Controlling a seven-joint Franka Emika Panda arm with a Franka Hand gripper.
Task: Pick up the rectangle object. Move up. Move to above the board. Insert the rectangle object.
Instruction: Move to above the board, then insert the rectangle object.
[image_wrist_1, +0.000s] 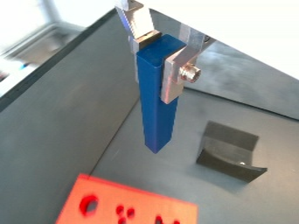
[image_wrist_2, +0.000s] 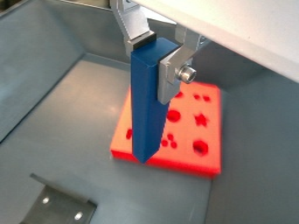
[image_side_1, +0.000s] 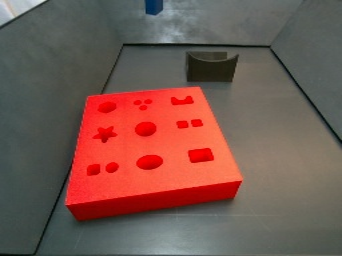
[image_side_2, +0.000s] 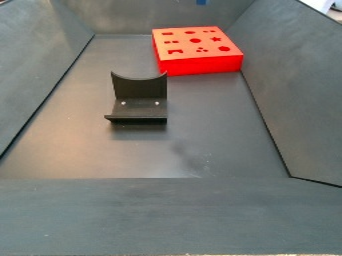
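In both wrist views the tool (image_wrist_1: 163, 54) is clamped on the top of the blue bar (image_wrist_1: 156, 101), which hangs upright, high over the floor. The red board (image_wrist_2: 193, 122) lies below and off to one side. In a side view only the bar's tip (image_side_1: 152, 6) shows, well above the board (image_side_1: 150, 150).

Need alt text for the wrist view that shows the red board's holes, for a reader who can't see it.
The tool, raised above the grey bin floor, grips the top of a tall, slim blue rectangular bar that hangs upright. Behind the bar's lower end lies the thick bright red board with star, round and square holes, and a dark bracket fixture sits at the frame's edge.
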